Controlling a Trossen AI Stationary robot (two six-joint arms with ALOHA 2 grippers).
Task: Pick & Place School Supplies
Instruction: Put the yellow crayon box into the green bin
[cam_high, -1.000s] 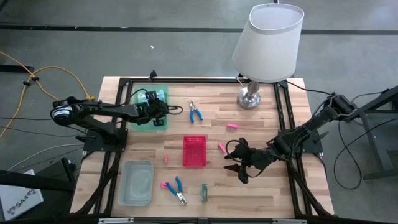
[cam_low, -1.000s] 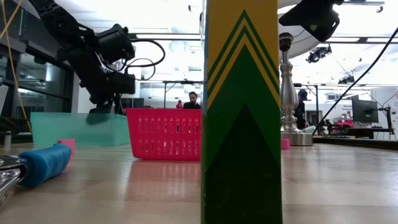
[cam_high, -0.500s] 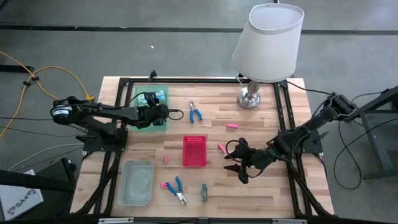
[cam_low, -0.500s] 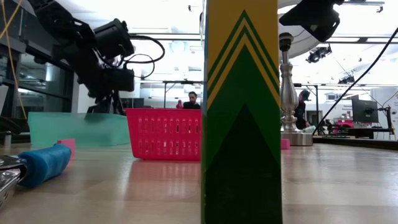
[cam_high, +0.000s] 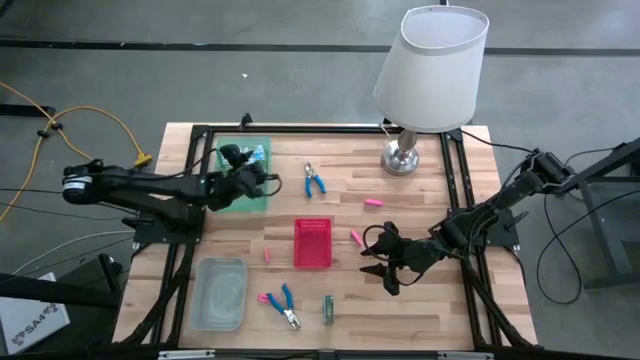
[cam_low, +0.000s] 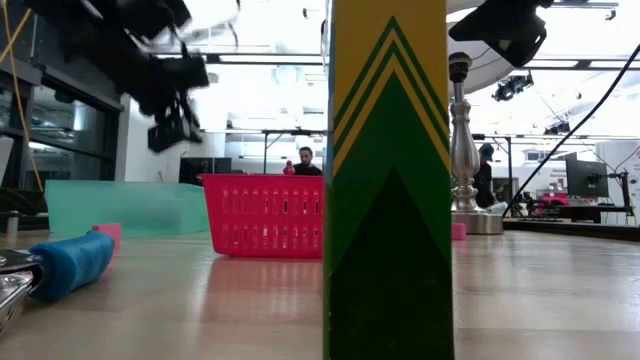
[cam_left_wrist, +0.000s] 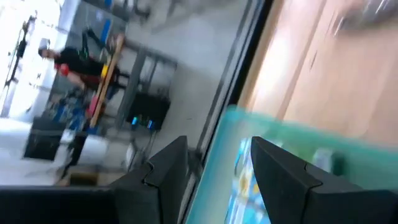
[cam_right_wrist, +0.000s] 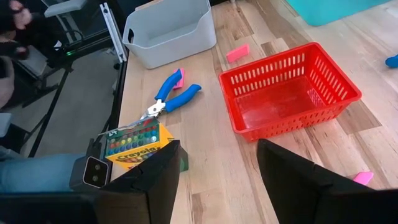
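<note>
Left gripper (cam_high: 262, 180) is over the green tray (cam_high: 258, 198) at the table's far left, raised above it; in its wrist view the two fingers (cam_left_wrist: 280, 174) stand apart with nothing between them, tray rim below. A package lies in the tray at its far end, blue-and-yellow print showing in the wrist view (cam_left_wrist: 249, 180). Right gripper (cam_high: 381, 262) hangs at the near right of the table, just right of the red basket (cam_high: 312, 243), fingers (cam_right_wrist: 298, 180) spread wide and empty. The basket sits mid-table, nothing visible inside it in the right wrist view (cam_right_wrist: 289, 93). A crayon box (cam_high: 327, 308) stands near the front edge, green-and-yellow side filling the middle of the low view (cam_low: 390, 190). Blue-handled pliers (cam_high: 285, 298) and a pink eraser (cam_high: 267, 297) lie together just left of that box, near the clear bin (cam_high: 219, 292) at the near left corner. Another blue-handled tool (cam_high: 315, 180) lies far centre, right of the tray. Other pink erasers: one (cam_high: 267, 255) left of the basket, one (cam_high: 356, 237) right of it close to the right gripper, one (cam_high: 372, 203) farther back toward the lamp (cam_high: 432, 70), whose base sits at the far right of the table. In the low view a person (cam_low: 306, 160) shows in the room behind the basket; details too small to tell.
</note>
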